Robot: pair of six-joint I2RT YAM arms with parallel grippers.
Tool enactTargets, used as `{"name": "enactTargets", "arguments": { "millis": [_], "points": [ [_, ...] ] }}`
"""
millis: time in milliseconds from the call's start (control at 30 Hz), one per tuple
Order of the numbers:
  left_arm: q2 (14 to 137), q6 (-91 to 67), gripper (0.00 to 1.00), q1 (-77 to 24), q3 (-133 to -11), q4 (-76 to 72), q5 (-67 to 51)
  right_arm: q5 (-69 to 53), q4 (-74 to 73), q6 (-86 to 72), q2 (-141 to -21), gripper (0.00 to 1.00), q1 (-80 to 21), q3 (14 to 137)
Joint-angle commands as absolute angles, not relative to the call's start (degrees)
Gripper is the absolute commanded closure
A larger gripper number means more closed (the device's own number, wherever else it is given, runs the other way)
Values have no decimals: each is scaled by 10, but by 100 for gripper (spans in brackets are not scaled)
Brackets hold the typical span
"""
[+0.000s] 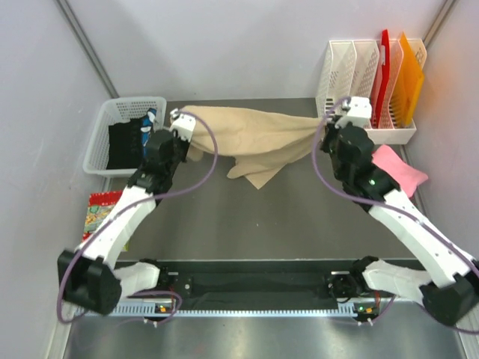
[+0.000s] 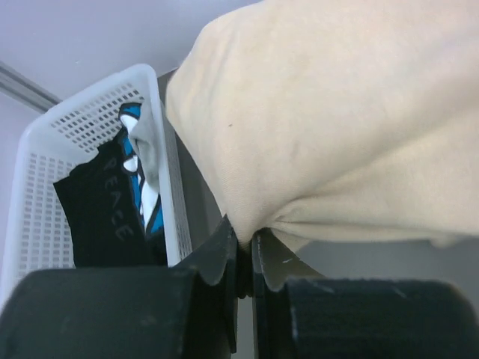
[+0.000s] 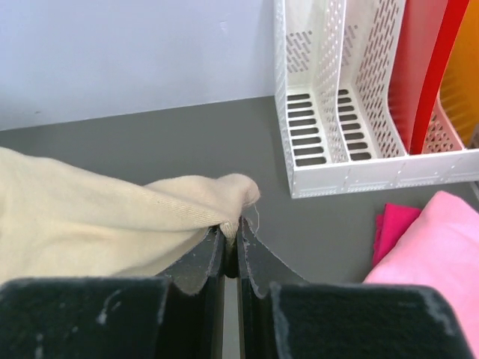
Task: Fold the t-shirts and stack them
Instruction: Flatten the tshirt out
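Note:
A beige t-shirt (image 1: 251, 138) hangs stretched between my two grippers at the back of the table, its lower part drooping onto the grey surface. My left gripper (image 1: 185, 139) is shut on its left corner, seen close in the left wrist view (image 2: 245, 232) under the beige cloth (image 2: 337, 127). My right gripper (image 1: 323, 129) is shut on its right corner, pinched between the jaws in the right wrist view (image 3: 232, 228), the cloth (image 3: 97, 217) trailing left. A folded pink t-shirt (image 1: 397, 168) lies at the right, also in the right wrist view (image 3: 434, 239).
A white basket (image 1: 123, 134) at the back left holds a black and blue garment (image 2: 112, 209). A white file rack (image 1: 370, 90) with red and orange folders stands at the back right. A colourful packet (image 1: 99, 209) lies at the left edge.

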State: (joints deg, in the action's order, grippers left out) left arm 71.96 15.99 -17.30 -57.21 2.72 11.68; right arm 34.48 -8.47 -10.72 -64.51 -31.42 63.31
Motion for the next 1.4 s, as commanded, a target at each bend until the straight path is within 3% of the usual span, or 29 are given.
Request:
{"name": "enactTargets", "arguments": {
  "millis": [0,133,167,200,233,267,300,367,467,500,600,667,867,1000,1367],
  "points": [
    [587,181,100,-174,-475,108,50,339,-150,-166,-546,100,-357,559],
    [507,243,94,-174,-383,216,4,290,-184,-244,-463,98,-420,444],
    [495,255,93,-174,-371,236,-5,264,-185,-259,-451,94,-444,421],
    [474,267,90,-174,-363,256,-34,252,-190,-284,-431,80,-456,382],
    [465,292,86,-174,-353,303,-43,243,-202,-300,-422,78,-468,368],
    [456,302,75,-174,-352,322,-49,232,-205,-312,-413,75,-495,353],
    [447,311,71,-174,-352,337,-55,222,-207,-331,-393,65,-509,329],
    [423,318,67,-173,-359,351,-52,215,-219,-352,-373,60,-547,321],
    [407,311,62,-173,-393,351,-55,256,-235,-368,-338,57,-577,341],
    [410,303,53,-173,-403,344,-55,277,-233,-359,-335,52,-578,352],
    [435,279,44,-173,-430,306,-64,407,-199,-304,-401,44,-577,379],
    [460,254,44,-173,-435,282,-69,439,-144,-268,-478,43,-548,406],
    [569,214,56,-171,-399,148,27,354,-73,-192,-890,44,-473,606],
    [649,216,59,-162,-371,55,106,281,-36,-192,-968,43,-424,666],
    [751,198,59,-97,-416,21,93,143,-8,-199,-1019,44,-288,664]
  ]
}}
